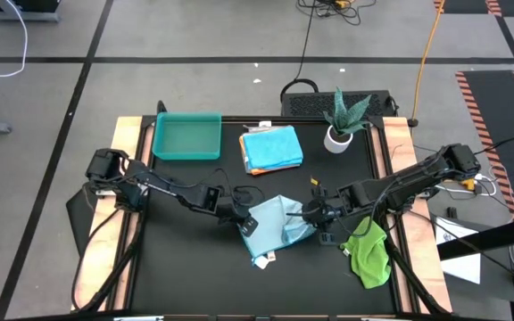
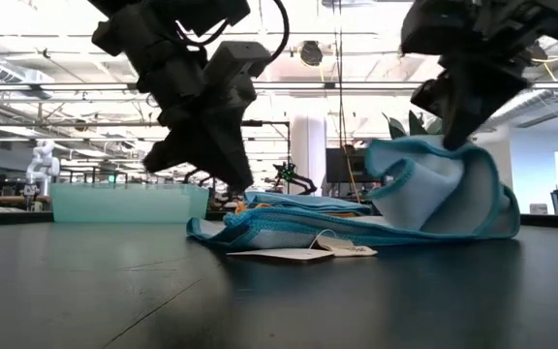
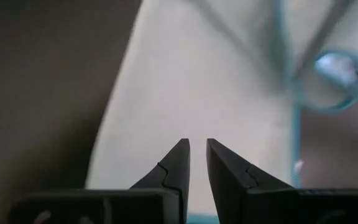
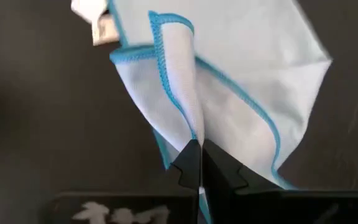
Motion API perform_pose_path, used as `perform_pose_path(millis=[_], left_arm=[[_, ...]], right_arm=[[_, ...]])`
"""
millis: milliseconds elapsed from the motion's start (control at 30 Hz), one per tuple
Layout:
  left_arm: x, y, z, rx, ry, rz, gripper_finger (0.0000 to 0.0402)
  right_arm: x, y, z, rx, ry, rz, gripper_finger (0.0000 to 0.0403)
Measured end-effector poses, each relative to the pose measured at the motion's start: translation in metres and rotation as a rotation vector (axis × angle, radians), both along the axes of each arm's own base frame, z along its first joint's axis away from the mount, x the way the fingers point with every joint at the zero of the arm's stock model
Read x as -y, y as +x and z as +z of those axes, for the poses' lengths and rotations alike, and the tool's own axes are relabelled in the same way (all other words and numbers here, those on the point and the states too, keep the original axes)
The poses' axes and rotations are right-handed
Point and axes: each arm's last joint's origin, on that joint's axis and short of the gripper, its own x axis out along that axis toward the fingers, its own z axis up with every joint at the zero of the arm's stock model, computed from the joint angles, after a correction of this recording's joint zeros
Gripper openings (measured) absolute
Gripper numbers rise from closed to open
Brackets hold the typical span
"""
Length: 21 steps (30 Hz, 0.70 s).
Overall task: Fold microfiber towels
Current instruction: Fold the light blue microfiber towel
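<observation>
Lying crumpled mid-table, long axis running from far right to near left, pale blue towel [image 1: 275, 227] pinched at its raised right edge by closed right gripper [image 1: 313, 214], left gripper [image 1: 239, 212] slightly parted at its left edge, folded stack [image 1: 271, 148] beyond, green towel [image 1: 369, 253] right.

A grey floor [image 1: 194, 36] crossed by dark lines surrounds the black bench [image 1: 186, 259] with its wooden side rails. Cables [image 1: 303, 40] trail across the floor (one orange [image 1: 426, 45]), and hazard-striped matting [image 1: 489, 98] lies at the right. Beyond, the low view shows an open hall under ceiling lights [image 2: 56, 24], with a white column [image 2: 310, 145].
</observation>
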Motion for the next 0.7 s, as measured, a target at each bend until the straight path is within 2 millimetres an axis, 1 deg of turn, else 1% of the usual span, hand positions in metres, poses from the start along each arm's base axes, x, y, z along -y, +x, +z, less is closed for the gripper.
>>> perform_pose_path(millis=[100,267,367,467,600,700], left_arm=[[0.006,0.008,-0.003,0.067,0.02,0.006,0.0056],[0.015,0.012,-0.032,0.002,0.0,0.03,0.0055],[0.019,0.015,-0.042,-0.007,-0.018,0.03,0.0055],[0.021,0.015,-0.045,-0.017,-0.025,0.023,0.0055],[0.021,0.015,-0.045,-0.019,-0.024,0.016,0.0055],[0.02,0.015,-0.046,-0.021,-0.02,0.019,0.0055]], right_arm=[[0.001,0.003,0.001,0.038,-0.029,-0.04,0.0],[0.006,0.003,0.004,0.074,-0.105,-0.151,0.0],[0.013,-0.002,0.008,0.089,-0.152,-0.27,0.0],[0.024,-0.013,0.011,0.045,-0.171,-0.423,0.0],[0.036,-0.041,0.012,-0.116,-0.221,-0.632,0.0],[0.038,-0.059,0.016,-0.205,-0.22,-0.721,0.0]])
